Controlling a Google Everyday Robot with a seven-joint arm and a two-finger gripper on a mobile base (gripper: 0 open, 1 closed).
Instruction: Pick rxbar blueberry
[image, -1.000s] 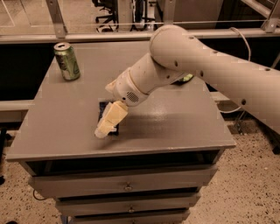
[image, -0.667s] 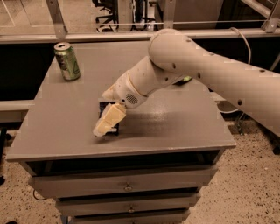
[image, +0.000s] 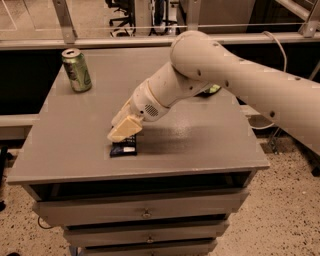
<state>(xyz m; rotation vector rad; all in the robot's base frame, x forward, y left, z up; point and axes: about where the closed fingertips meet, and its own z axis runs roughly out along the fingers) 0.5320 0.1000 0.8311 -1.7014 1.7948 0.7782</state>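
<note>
The rxbar blueberry is a small dark navy bar with white text. It lies flat on the grey table top, near the front edge and left of centre. My gripper hangs at the end of the white arm, directly over the bar's far end and close above it. The bar's far part is hidden behind the gripper; I cannot tell whether they touch.
A green soda can stands upright at the table's back left. A bit of a green bag peeks out behind my arm at the back right. Drawers sit below the table top. A rail runs behind the table.
My gripper has moved down and back a little. The near end of the navy bar now shows below it, where the gripper covered it before.
</note>
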